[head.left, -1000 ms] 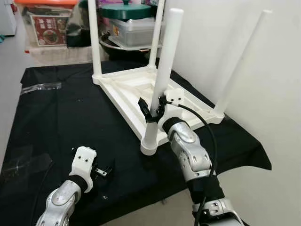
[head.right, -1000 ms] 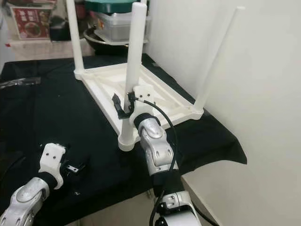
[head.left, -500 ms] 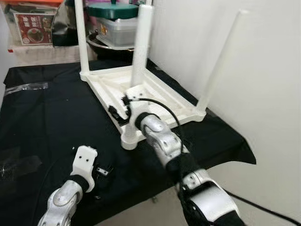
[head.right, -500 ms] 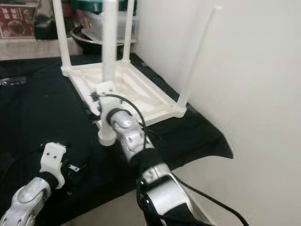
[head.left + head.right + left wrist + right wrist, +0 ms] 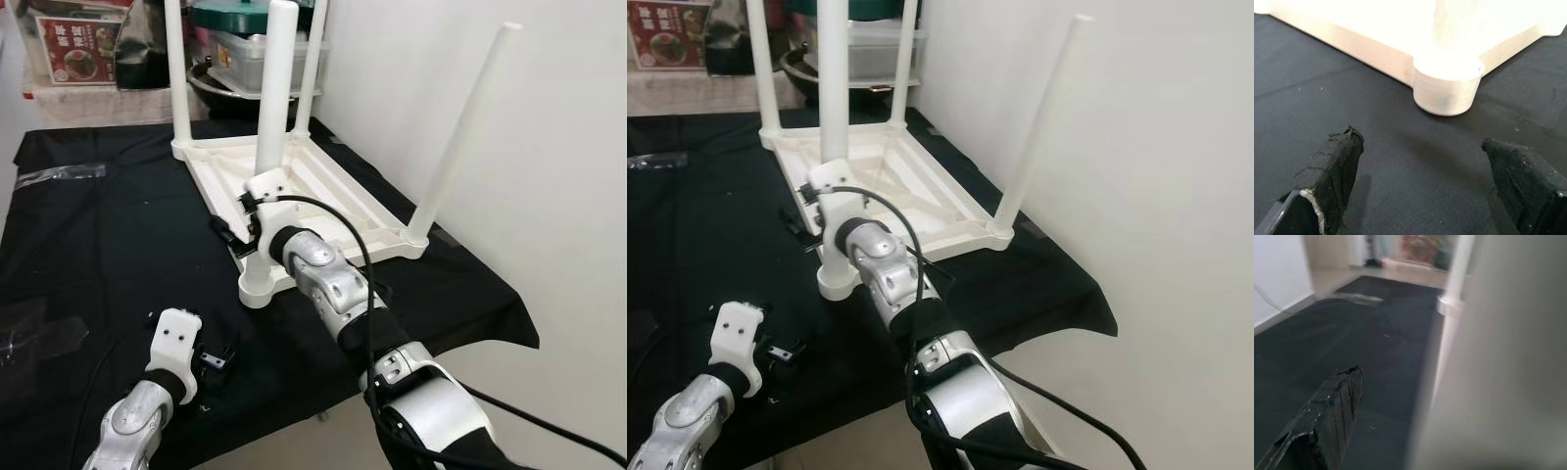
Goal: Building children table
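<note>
Black cloth [image 5: 118,245] covers a low surface set against a white wall [image 5: 549,147], with boxes [image 5: 78,44] and a lidded pot [image 5: 250,20] stacked behind it. On the cloth lies the white table [image 5: 304,191], upside down, its four legs pointing up: the near leg [image 5: 274,108], a far leg [image 5: 177,69], another far one [image 5: 310,73] and the one by the wall [image 5: 460,137].

From the right, the right gripper [image 5: 238,227] reaches in at the lower part of the near leg, just above its round socket [image 5: 257,287]. One black finger [image 5: 1327,423] shows in its wrist view with the pale leg blurred close beside it (the other finger is hidden), so I cannot tell whether it clamps the leg or merely brackets it.

Lower and nearer, the left gripper [image 5: 217,357] sits just over the cloth, its fingers [image 5: 1334,171] spread wide apart with nothing between them. Its wrist camera looks at the socket corner [image 5: 1447,85] of the table, a little way ahead.
</note>
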